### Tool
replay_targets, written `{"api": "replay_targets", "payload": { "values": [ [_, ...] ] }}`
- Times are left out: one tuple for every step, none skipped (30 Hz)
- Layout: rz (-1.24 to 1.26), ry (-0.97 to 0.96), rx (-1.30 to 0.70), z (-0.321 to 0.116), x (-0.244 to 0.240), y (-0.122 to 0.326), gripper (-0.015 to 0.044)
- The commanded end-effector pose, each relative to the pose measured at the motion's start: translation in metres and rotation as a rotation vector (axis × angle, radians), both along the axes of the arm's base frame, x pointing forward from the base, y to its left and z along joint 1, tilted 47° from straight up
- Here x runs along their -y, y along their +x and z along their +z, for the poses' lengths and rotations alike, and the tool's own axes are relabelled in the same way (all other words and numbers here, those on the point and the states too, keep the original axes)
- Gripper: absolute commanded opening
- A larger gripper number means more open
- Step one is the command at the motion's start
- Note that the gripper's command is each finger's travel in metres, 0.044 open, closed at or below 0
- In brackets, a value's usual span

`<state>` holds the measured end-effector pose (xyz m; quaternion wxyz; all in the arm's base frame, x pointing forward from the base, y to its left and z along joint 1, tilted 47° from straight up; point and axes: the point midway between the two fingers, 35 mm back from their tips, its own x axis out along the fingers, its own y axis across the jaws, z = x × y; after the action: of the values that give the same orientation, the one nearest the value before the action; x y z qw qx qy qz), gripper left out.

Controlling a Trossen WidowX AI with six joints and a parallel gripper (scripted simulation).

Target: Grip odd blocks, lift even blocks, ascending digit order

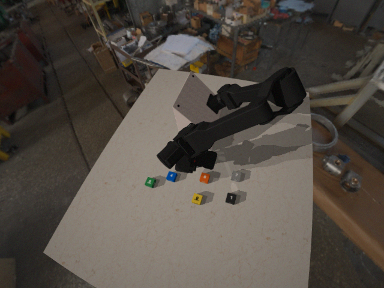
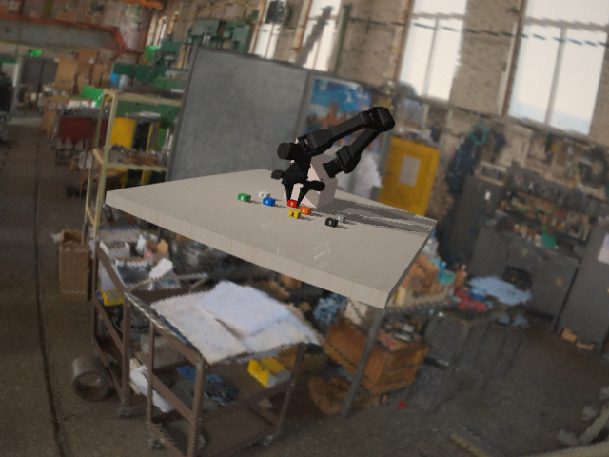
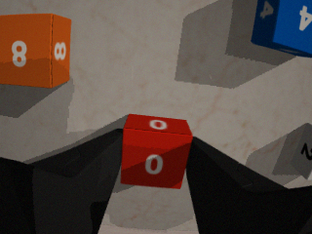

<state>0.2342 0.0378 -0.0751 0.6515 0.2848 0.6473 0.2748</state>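
Note:
My gripper (image 3: 155, 140) (image 2: 293, 203) is shut on the red block (image 3: 154, 158) (image 2: 292, 202), which shows 0, with one finger against each side. The block looks to be resting on the table. In the top view the gripper's own body hides the fingertips and nearly all of the red block. A black block (image 1: 230, 198) (image 2: 331, 222) shows 1. A white block (image 2: 264, 194) shows 2 at the right edge of the wrist view (image 3: 306, 153). A blue block (image 1: 171, 176) (image 2: 268, 201) (image 3: 288, 24) shows 4. A grey block (image 1: 236, 176) (image 2: 341, 219) shows 7. An orange block (image 1: 204, 177) (image 2: 305, 210) (image 3: 29, 49) shows 8.
A green block (image 1: 150, 182) (image 2: 244, 197) stands beyond the blue one; its digit is too small to read surely. A yellow block (image 1: 197, 198) (image 2: 294, 213) stands near the orange one, its digit unclear. The pale arm stand (image 1: 192, 99) is behind the gripper.

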Motion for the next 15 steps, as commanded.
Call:
{"api": "replay_targets", "payload": {
  "values": [
    [-0.003, 0.003, -0.003, 0.0, -0.001, 0.0, 0.012],
    [-0.003, 0.003, -0.003, 0.0, -0.001, 0.0, 0.012],
    [-0.003, 0.003, -0.003, 0.0, 0.0, 0.0, 0.012],
    [-0.003, 0.003, -0.003, 0.0, 0.0, 0.0, 0.012],
    [-0.003, 0.002, -0.003, 0.001, 0.001, 0.0, 0.012],
    [-0.003, 0.002, -0.003, 0.002, 0.002, 0.0, 0.012],
    [-0.003, 0.002, -0.003, 0.003, 0.003, 0.0, 0.012],
    [-0.003, 0.002, -0.003, 0.004, 0.004, 0.0, 0.012],
    [-0.003, 0.002, -0.003, 0.004, 0.005, 0.0, 0.012],
    [-0.003, 0.002, -0.003, 0.005, 0.006, 0.0, 0.012],
    [-0.003, 0.002, -0.003, 0.006, 0.006, 0.0, 0.012],
    [-0.003, 0.002, -0.003, 0.007, 0.007, 0.0, 0.012],
    [-0.003, 0.002, -0.003, 0.008, 0.008, 0.0, 0.012],
    [-0.003, 0.002, -0.003, 0.009, 0.009, 0.0, 0.012],
    [-0.003, 0.002, -0.003, 0.01, 0.01, 0.0, 0.012]
  ]
}}
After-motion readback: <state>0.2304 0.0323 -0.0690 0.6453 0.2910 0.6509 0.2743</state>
